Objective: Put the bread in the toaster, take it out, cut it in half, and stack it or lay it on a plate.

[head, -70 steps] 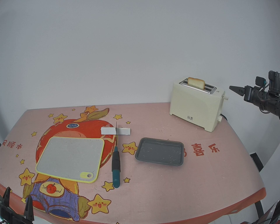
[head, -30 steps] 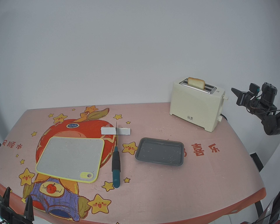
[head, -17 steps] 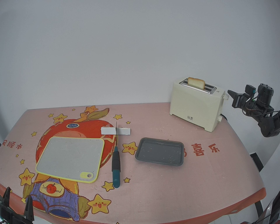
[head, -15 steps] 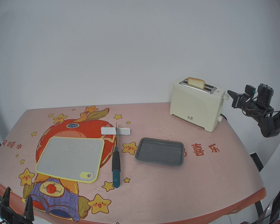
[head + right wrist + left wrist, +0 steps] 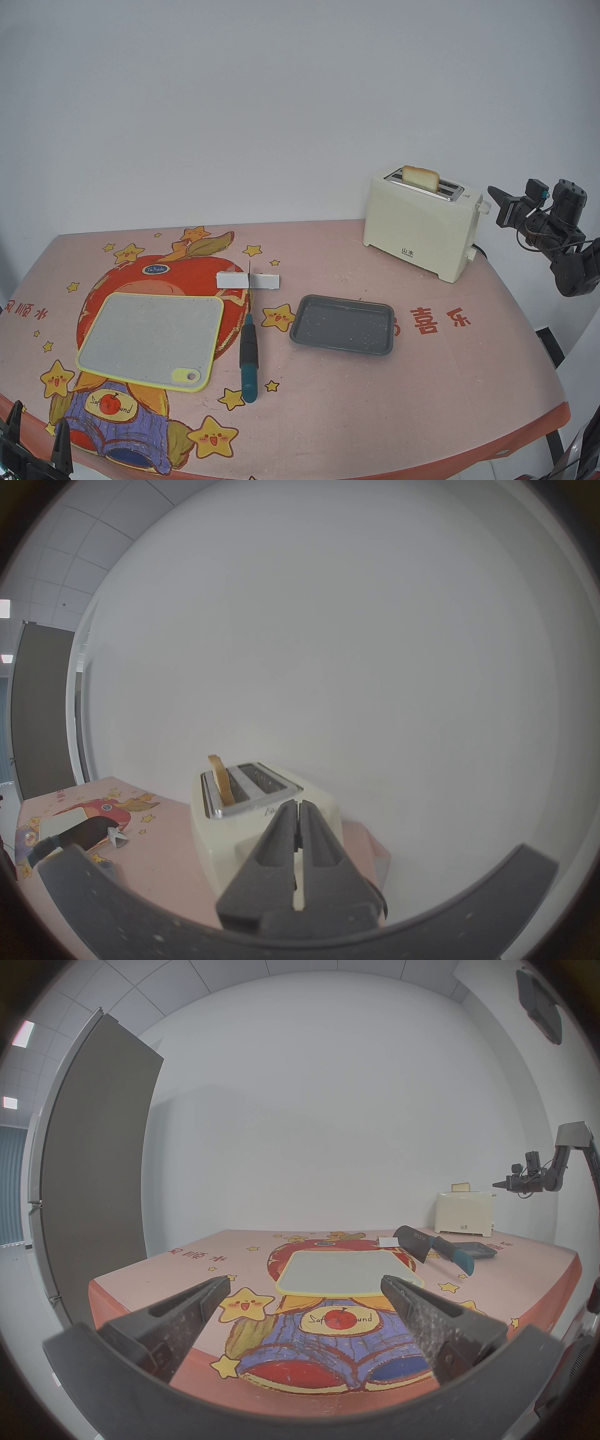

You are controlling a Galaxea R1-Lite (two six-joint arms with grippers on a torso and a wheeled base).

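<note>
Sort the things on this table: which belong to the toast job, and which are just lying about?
Job: bread, standing in the toaster; knife; cutting board; dark tray, likely serving as the plate.
Lying about: white block at the knife's blade, perhaps its rest.

Looks like a lab test room staged as a kitchen: bare white walls [image 5: 250,94], tiled ceiling [image 5: 206,975] with panel lights [image 5: 23,1033], a toaster [image 5: 419,231] on a cartoon-printed table [image 5: 387,400].
</note>
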